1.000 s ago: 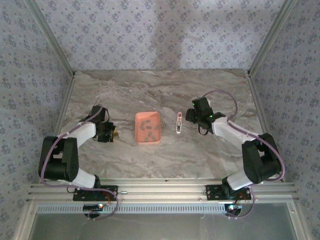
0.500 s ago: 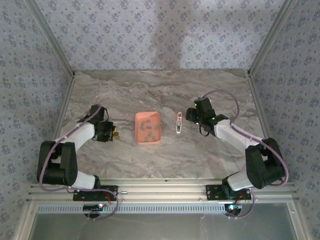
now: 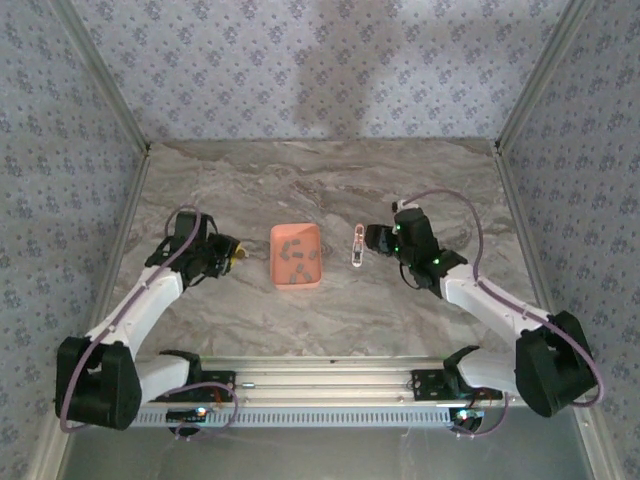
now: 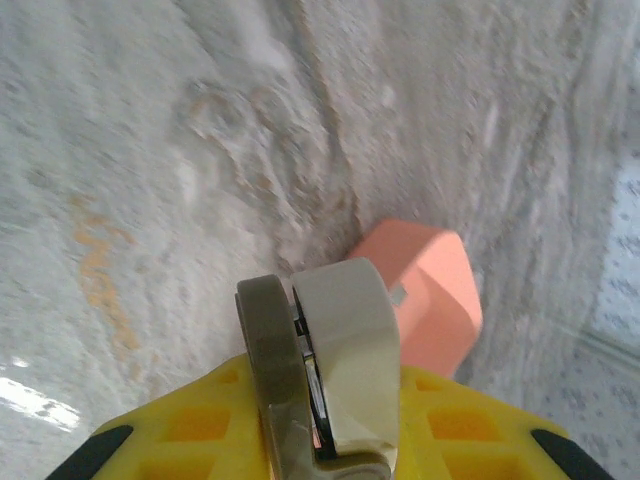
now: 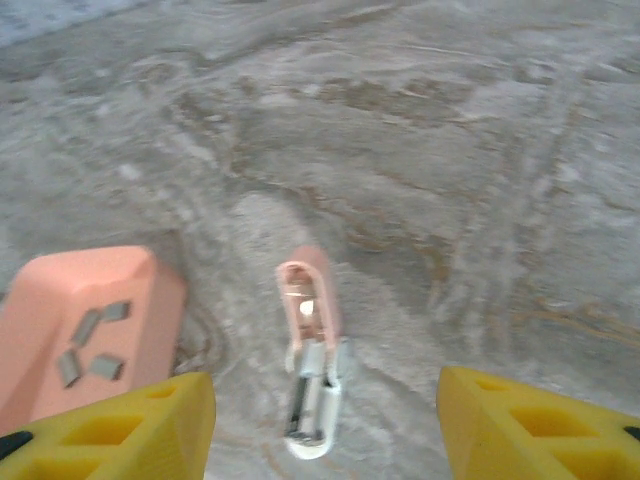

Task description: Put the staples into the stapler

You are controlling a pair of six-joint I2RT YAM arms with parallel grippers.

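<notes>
Aluminium rail [image 3: 330, 385], ribbed and dull silver, runs along the near edge with both arm bases bolted to it. Since a second ago the left arm has stretched out low, its elbow sunk to the near left. The left claw [image 3: 232, 254] has risen and now stands just left of the tray [image 3: 296, 227], apart from it. Its fingers [image 4: 340, 330], blocky and yellow, have closed on a cream and olive object, held between them.

The right arm has reached out too. The right claw [image 3: 371, 240] has risen, still just right of the stapler [image 3: 357, 247]. Its blocky yellow jaws stand part open and hold nothing.

The stapler lies flat on the table [image 3: 300, 180], near the tray's right side but apart. It is slim, with a rounded pale pink end, a white end and a glint of metal. The tray is a shallow salmon rectangle with rounded corners. The staples [image 3: 297, 255], short dark grey strips, lie loose inside it. None of these has moved.

Farther off, the tabletop is marble-patterned, veined beige and grey. Walls [image 3: 300, 60] of blue-grey floral paper close it in.
</notes>
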